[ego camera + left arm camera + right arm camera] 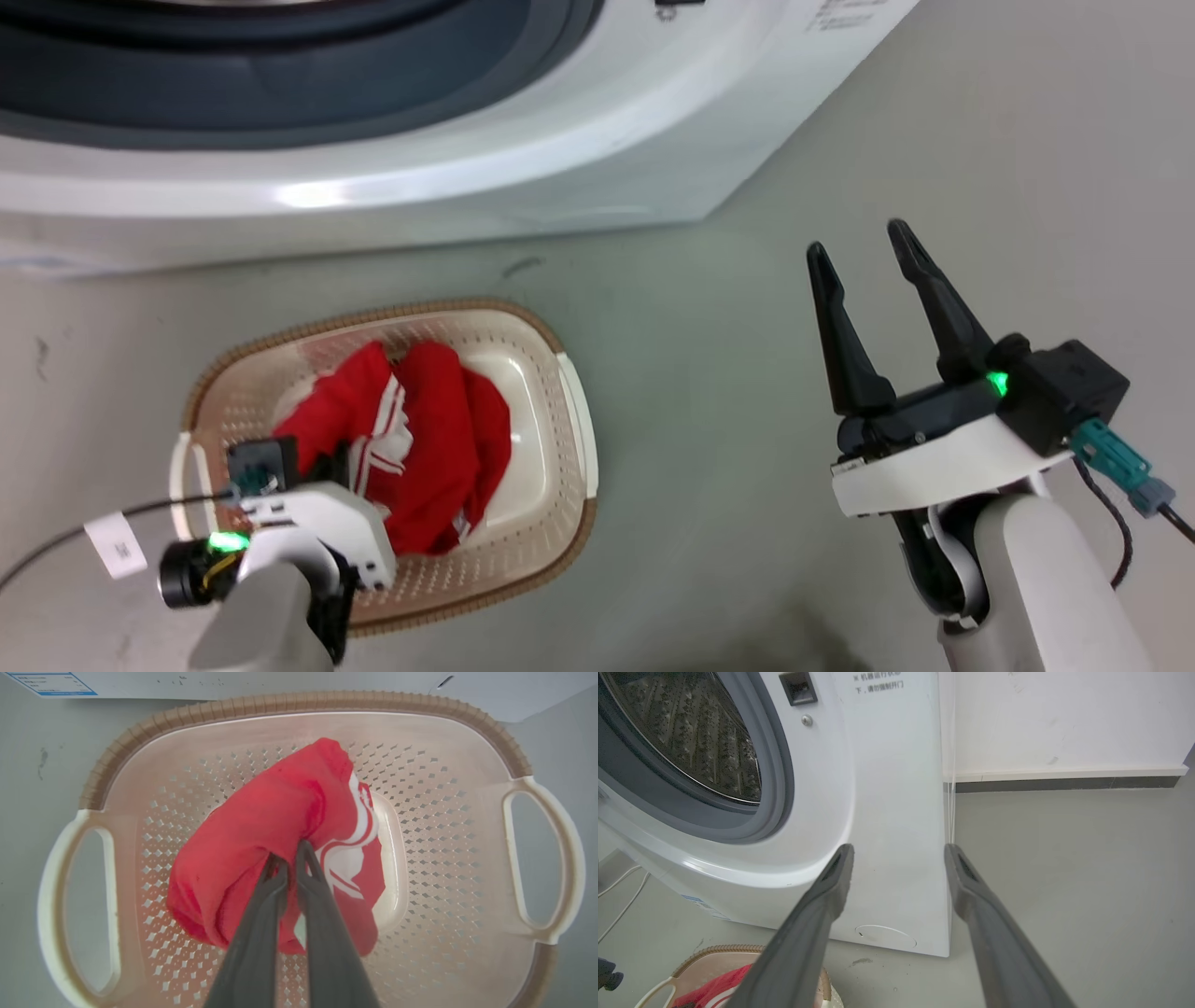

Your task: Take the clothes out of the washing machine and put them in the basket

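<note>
Head view: basket (574, 411) on the floor (728, 373) before washer (560, 159), red clothes (439, 420) inside it; right claw (859, 236) spread and empty, well to its right. Left wrist view: left claw (290, 855) pinching a fold of the clothes, which seem to rest on the basket's bottom. Right wrist view: spread fingers (822, 896) frame the washer's lower corner; basket rim at bottom left.

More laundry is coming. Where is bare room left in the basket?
The basket has bare bottom between the clothes and the handle nearest the right gripper. Its middle is crowded: the left gripper pinches the clothes there.
</note>
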Tool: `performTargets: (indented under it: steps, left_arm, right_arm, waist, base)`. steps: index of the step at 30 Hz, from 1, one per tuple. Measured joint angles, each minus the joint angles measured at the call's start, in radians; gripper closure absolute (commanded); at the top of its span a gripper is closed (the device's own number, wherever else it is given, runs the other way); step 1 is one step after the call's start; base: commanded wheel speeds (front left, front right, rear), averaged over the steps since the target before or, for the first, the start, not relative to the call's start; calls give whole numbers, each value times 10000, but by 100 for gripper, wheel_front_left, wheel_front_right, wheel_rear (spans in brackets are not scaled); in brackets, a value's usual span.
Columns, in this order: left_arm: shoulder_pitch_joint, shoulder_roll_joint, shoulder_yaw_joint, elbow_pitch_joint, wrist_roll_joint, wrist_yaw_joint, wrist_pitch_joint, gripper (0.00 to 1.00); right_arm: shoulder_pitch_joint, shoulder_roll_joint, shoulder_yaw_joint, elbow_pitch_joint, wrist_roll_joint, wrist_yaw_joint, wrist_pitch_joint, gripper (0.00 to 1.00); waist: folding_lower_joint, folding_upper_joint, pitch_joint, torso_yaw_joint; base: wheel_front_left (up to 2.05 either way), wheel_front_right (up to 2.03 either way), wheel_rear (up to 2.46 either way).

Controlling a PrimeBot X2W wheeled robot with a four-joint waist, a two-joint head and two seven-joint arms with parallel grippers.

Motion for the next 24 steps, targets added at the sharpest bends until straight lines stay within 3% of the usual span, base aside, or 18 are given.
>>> performTargets:
  steps: [13,14,15,16,17,18,24]
  left_arm:
    - [-1954,690,351,1858,-303,125,-27,100]
    - [-2034,692,385,1988,-357,125,-27,78]
    - [-2034,692,385,1988,-357,125,-27,78]
    - [-2058,686,405,2021,-370,138,-27,50]
    - [-2087,690,401,2040,-368,142,-27,10]
    - [-2106,692,393,2054,-368,146,-27,0]
    - [-1989,560,408,1906,-372,201,-27,0]
  right_arm:
    - [-815,2,211,255,-15,2,-351,0]
    - [-837,2,184,316,-15,0,-374,0]
    - [-837,2,184,316,-15,0,-374,0]
    - [-843,2,174,360,-15,2,-389,0]
    - [-854,2,165,403,-17,0,-408,0]
    - [-867,2,167,451,-17,2,-431,0]
    - [-894,4,196,828,-35,0,-522,0]
  waist:
    - [0,0,2289,-329]
    - [0,0,2444,-370]
    - [0,0,2444,-370]
    - [0,0,2489,-382]
    - [0,0,2507,-382]
    - [0,0,2493,-372]
    - [0,0,1968,-266]
  base:
    - [0,0,0]
    - [0,0,0]
    - [0,0,0]
    - [0,0,0]
    - [0,0,0]
    - [0,0,0]
    - [0,0,0]
